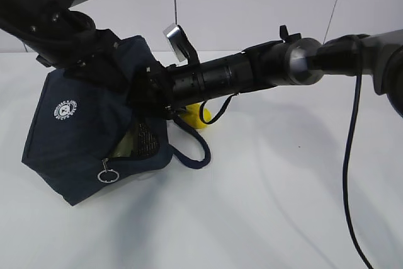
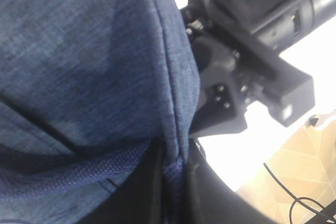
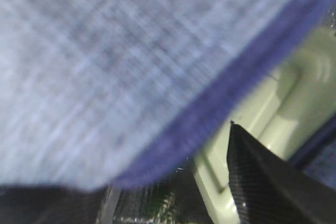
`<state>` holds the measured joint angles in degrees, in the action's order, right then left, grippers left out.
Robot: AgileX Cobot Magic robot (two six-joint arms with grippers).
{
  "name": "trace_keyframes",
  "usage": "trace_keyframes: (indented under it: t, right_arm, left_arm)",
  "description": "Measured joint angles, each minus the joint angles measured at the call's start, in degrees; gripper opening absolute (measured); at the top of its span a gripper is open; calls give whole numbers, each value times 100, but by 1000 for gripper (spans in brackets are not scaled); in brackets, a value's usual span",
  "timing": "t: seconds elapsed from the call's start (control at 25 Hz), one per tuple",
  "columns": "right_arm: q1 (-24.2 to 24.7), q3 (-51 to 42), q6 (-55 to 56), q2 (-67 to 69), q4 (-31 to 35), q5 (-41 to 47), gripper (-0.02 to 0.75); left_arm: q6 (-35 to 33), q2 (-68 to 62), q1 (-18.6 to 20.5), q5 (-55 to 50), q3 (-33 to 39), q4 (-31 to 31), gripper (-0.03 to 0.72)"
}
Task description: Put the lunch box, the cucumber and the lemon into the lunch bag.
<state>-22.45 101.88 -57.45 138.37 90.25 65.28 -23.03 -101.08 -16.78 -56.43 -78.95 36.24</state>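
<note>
White table [image 1: 283, 206], white wall behind; left end effector [image 2: 176, 166] clamped on lunch bag [image 1: 75, 143], right's state unclear.

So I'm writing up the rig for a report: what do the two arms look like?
Both arms are black, built from cylindrical segments. The right arm has a bare silver metal joint, a ribbed black section nearer the wrist, and a black cable hanging loose beneath it. Each wrist carries a silver-grey camera block. The left arm looks matte black, with blocky housings.
</note>
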Motion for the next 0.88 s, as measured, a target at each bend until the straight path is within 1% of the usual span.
trace_keyframes:
  t: [0.24, 0.4, 0.64, 0.88]
  right_arm:
    - [0, 0, 0, 0, 0, 25, 521]
    - [137, 0, 71, 0, -70, 114, 520]
    - [602, 0, 354, -37, -538, 197, 521]
    - [1171, 0, 585, -477, -1049, 197, 521]
  left_arm:
    - [0, 0, 0, -12, 0, 0, 15]
    - [0, 0, 0, -12, 0, 0, 15]
    - [0, 0, 0, -34, 0, 0, 15]
    - [0, 0, 0, -95, 0, 0, 15]
